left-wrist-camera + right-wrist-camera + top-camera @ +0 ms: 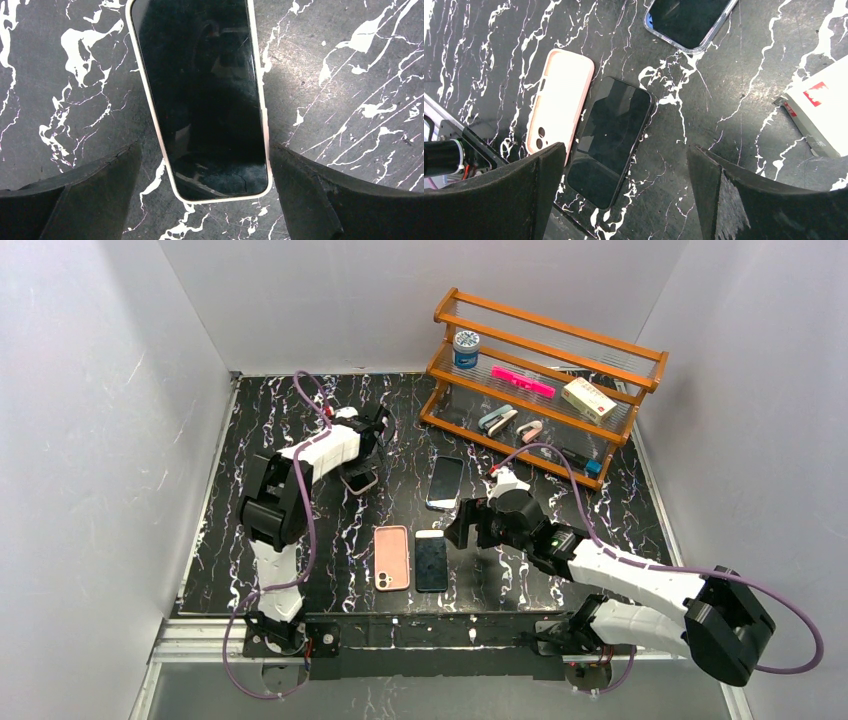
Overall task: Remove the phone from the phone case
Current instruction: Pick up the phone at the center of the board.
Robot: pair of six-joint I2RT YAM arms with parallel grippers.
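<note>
The phone in a whitish case [202,95] lies screen-up and flat on the black marbled table [620,502], on its left-rear part. The left gripper [205,146] sits over the phone's near end with fingers spread, one on each side of the case. The right-hand finger looks to be at the case edge, but contact cannot be confirmed. Nearer the front edge, an empty pink case [559,100] lies just beside a bare black phone [611,140]. The right gripper [626,149] hangs above them, fingers spread and holding nothing. A clear-cased phone [689,20] lies farther back, and a wooden rack [545,370] stands at the rear right.
</note>
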